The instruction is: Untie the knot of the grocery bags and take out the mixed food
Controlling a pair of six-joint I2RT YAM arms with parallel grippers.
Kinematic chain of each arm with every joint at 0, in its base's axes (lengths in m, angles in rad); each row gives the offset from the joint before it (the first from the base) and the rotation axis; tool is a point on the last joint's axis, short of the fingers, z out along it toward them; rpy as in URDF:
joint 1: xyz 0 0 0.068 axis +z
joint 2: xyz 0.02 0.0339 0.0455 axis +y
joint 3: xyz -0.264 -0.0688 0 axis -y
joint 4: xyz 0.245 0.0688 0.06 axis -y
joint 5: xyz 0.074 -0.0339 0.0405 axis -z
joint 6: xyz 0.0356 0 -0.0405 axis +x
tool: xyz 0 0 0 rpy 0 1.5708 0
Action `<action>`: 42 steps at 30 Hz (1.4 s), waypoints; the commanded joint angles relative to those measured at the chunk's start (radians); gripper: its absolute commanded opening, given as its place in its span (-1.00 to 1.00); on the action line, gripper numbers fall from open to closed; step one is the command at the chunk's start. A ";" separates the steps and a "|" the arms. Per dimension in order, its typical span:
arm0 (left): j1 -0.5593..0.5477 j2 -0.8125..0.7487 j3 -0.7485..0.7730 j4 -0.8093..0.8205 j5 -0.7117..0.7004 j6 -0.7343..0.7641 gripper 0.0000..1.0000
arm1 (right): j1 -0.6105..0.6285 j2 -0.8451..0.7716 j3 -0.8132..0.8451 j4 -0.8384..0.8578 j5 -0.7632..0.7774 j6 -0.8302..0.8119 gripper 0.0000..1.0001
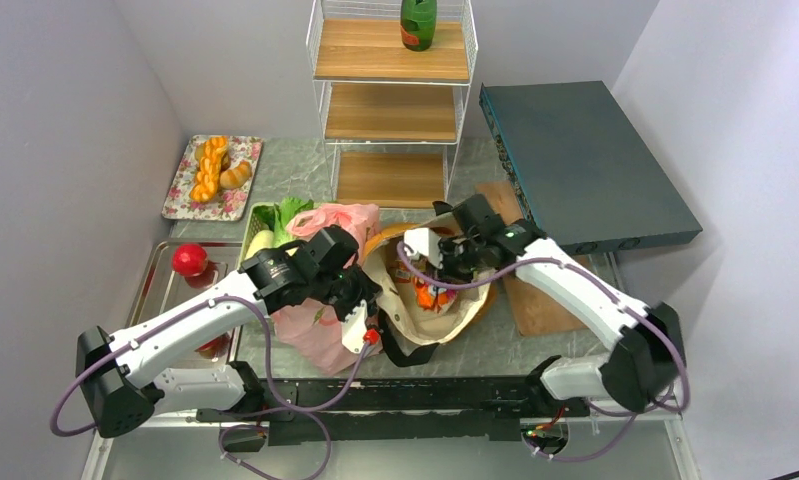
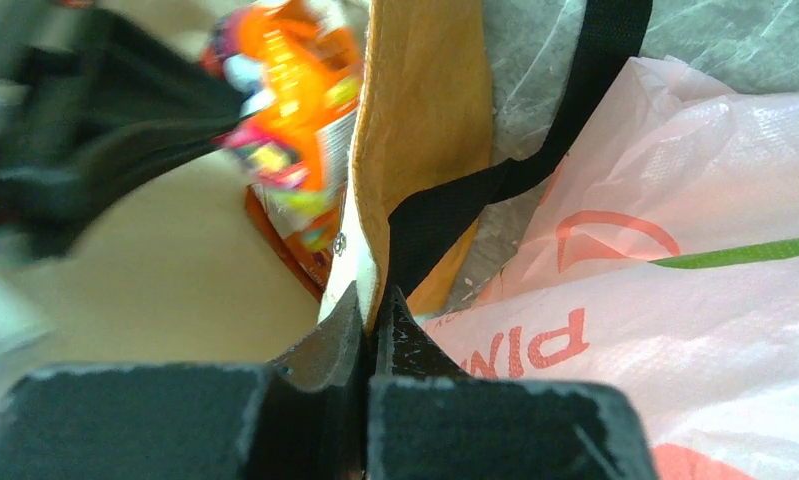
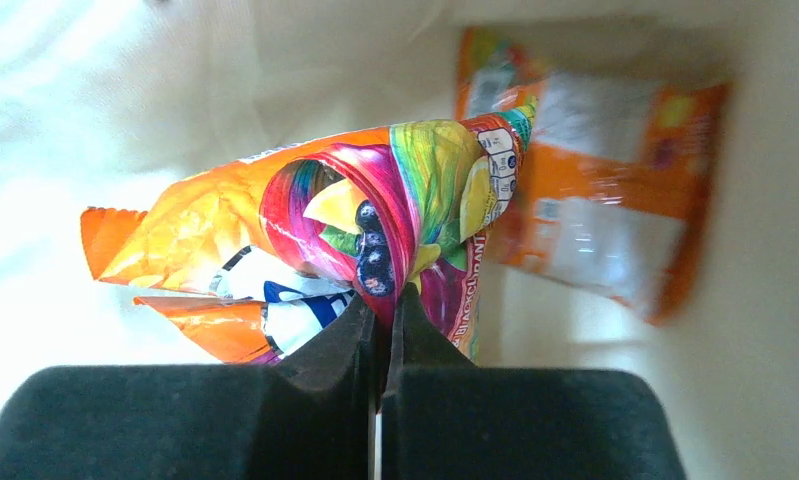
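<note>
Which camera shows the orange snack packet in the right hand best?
The right wrist camera. There the snack packet is close up, pinched in the right hand, its print sharp. The top camera shows only a small orange patch inside the tote, partly hidden by that hand. The left wrist camera shows it blurred.

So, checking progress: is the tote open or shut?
Open: left gripper pinches the tote by its rim; right gripper grips a snack packet inside, against cream lining.

Overhead rear view, wrist cameras close on tote [image 2: 425,120]
</note>
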 commanded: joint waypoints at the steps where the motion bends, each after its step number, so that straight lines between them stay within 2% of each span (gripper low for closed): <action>1: 0.005 -0.015 -0.014 0.015 0.030 -0.049 -1.00 | -0.021 -0.144 0.171 -0.048 -0.111 0.113 -1.00; 7: 0.008 -0.006 0.003 0.016 0.038 -0.101 -1.00 | -0.077 -0.182 0.358 -0.026 -0.175 0.269 -1.00; 13: 0.009 -0.016 0.005 0.024 0.028 -0.152 -1.00 | -0.097 -0.153 0.545 0.147 -0.131 0.468 -1.00; 14: 0.009 -0.020 0.012 0.033 0.023 -0.180 -0.94 | -0.106 -0.131 0.589 0.164 -0.126 0.493 -1.00; 17: 0.040 -0.053 0.056 0.070 0.071 -0.286 0.10 | -0.140 -0.066 0.696 0.169 -0.191 0.563 -1.00; 19: 0.065 -0.098 0.087 0.114 0.111 -0.370 0.59 | -0.150 -0.047 0.715 0.161 -0.234 0.599 -1.00; 20: 0.075 -0.123 0.103 0.143 0.126 -0.415 0.96 | -0.151 -0.045 0.707 0.156 -0.254 0.605 -1.00; 24: 0.122 -0.197 0.211 0.287 0.163 -0.644 0.99 | -0.152 -0.046 0.660 0.127 -0.355 0.594 -1.00; 26: 0.151 -0.196 0.304 0.275 0.202 -0.682 0.99 | -0.152 -0.042 0.650 0.114 -0.398 0.569 -1.00; 30: 0.158 -0.161 0.389 0.064 0.218 -0.432 0.99 | -0.153 -0.003 0.688 0.032 -0.495 0.496 -1.00; 34: 0.158 -0.123 0.395 0.029 0.171 -0.214 0.99 | -0.147 0.058 0.767 -0.109 -0.568 0.334 -1.00; 39: 0.157 -0.008 0.530 -0.030 0.198 -0.140 0.99 | -0.134 0.129 0.875 -0.184 -0.614 0.248 -1.00; 42: 0.157 0.027 0.527 0.043 0.180 -0.132 0.99 | -0.116 0.157 0.921 -0.245 -0.639 0.159 -0.99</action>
